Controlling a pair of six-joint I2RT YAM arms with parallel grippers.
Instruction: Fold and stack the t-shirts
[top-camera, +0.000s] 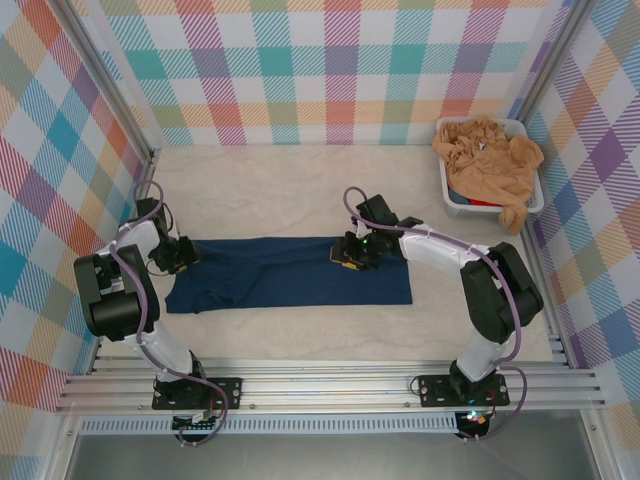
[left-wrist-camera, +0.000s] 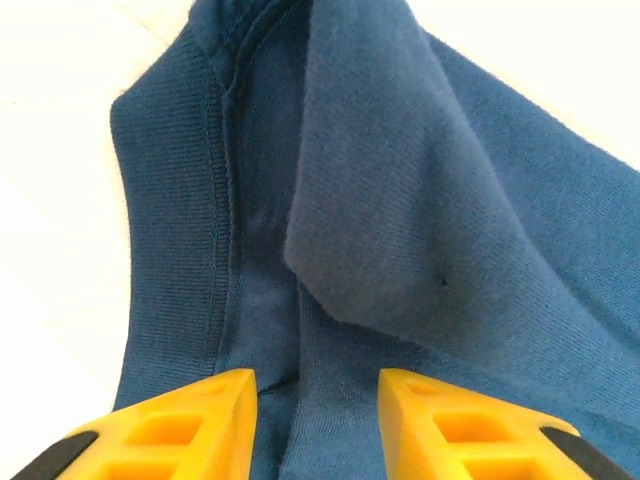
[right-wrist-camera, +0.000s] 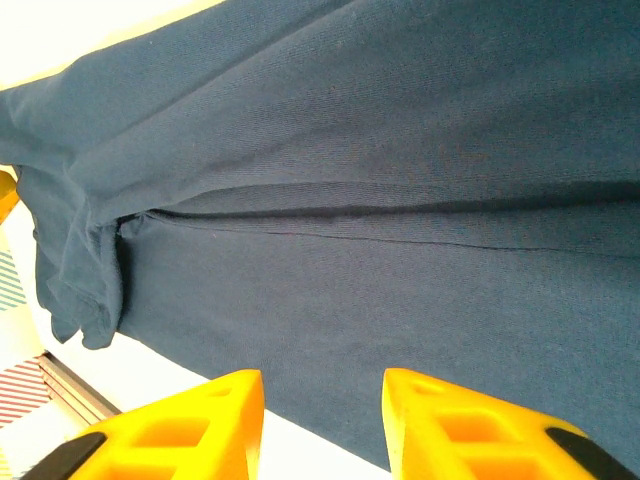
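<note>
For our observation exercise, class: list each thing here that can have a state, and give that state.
navy t-shirt: lying flat, partly folded into a long strip
tan t-shirts: crumpled, unfolded, heaped in the tub
tub: full, cloth hanging over its rim
left gripper: open, over the navy t-shirt
right gripper: open, over the navy t-shirt

Left arm (top-camera: 118, 288) folded at left edge of table (top-camera: 300, 190); left gripper (top-camera: 184, 255) held low, pointed inward, fingers (left-wrist-camera: 200, 420) parted. Right arm (top-camera: 485, 280) stretched toward table centre; right gripper (top-camera: 352, 252) held low, fingers (right-wrist-camera: 205, 420) parted.
</note>
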